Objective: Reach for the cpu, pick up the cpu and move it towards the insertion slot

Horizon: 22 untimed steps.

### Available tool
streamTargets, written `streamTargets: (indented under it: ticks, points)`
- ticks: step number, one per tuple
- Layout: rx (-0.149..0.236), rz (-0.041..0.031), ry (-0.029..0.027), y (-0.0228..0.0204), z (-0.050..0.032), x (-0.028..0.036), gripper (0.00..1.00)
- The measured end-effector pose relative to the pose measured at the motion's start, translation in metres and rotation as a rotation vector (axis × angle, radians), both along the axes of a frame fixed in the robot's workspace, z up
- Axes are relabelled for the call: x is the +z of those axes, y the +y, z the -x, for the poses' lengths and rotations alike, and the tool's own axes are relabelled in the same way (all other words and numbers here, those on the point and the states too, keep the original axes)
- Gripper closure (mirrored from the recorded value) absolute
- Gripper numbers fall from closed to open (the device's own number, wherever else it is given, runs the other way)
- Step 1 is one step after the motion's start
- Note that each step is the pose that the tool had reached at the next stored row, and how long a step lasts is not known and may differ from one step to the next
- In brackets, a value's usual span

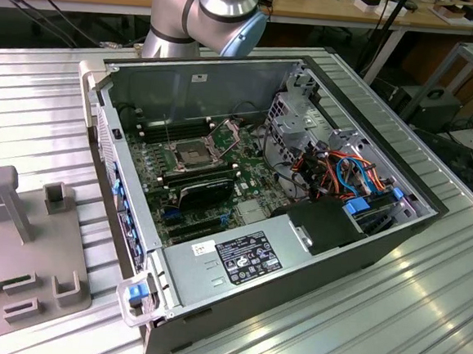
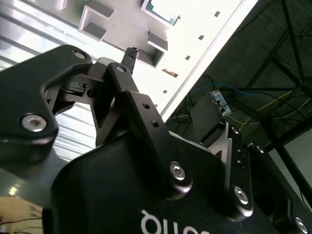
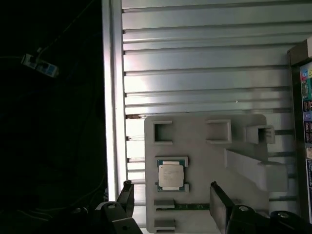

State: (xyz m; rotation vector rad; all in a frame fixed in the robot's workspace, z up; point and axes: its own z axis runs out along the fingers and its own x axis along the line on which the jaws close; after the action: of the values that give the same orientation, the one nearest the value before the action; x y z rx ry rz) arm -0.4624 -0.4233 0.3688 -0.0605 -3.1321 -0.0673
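The cpu [image 3: 171,176], a pale silvery square chip, lies flat in a recess of the grey fixture plate [image 3: 204,156] in the first wrist view. My gripper [image 3: 170,185] hangs above the plate, open. Its two dark fingers [image 3: 126,195] stand wide apart on either side of the chip and do not touch it. In the second wrist view a corner of the cpu [image 2: 160,8] shows beyond one fingertip [image 2: 130,53]. The insertion slot [image 1: 191,153] sits on the motherboard inside the open computer case, with its metal retention plate [image 1: 226,132] hinged up.
The open computer case [image 1: 296,255] lies on the ribbed aluminium table [image 1: 43,129], with the fixture plate [image 1: 18,242] at the exterior view's left. Upright grey posts [image 3: 253,170] rise from the plate beside the chip. The table's edge [image 3: 113,97] runs close to the plate.
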Motion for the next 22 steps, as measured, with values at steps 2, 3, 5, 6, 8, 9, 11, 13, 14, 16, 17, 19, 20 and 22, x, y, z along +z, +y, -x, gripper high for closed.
streamTargets:
  ticks: [2,3,5,6,8,9,11,13,14,16,17,19,20,22]
  points:
    - [0.000,0.0012,0.0002,-0.0001,0.0000,-0.0004,0.28]
    - [0.000,0.0018,0.0001,-0.0001,0.0000,-0.0006,0.28]
    - [0.000,0.0018,-0.0001,-0.0001,-0.0001,-0.0016,0.28]
    - [0.000,0.0018,-0.0002,0.0000,0.0000,-0.0023,0.28]
    - [0.000,0.0019,0.0000,-0.0001,0.0000,-0.0044,0.28]
    - [0.000,0.0019,0.0000,0.0000,0.0000,-0.0051,0.28]
    - [0.000,0.0019,0.0001,0.0000,0.0000,-0.0063,0.28]
    - [0.000,0.0019,0.0000,-0.0001,0.0000,-0.0078,0.28]
    - [0.000,0.0019,0.0000,0.0000,0.0000,-0.0083,0.28]
    - [0.000,0.0019,0.0000,-0.0001,0.0000,-0.0094,0.28]
    - [0.000,0.0019,0.0000,0.0000,0.0000,-0.0100,0.28]
    - [0.000,0.0019,0.0000,0.0000,0.0000,-0.0117,0.28]
    - [0.000,0.0019,0.0000,-0.0001,0.0000,-0.0127,0.28]
    - [0.000,0.0018,-0.0001,-0.0001,0.0000,-0.0145,0.28]
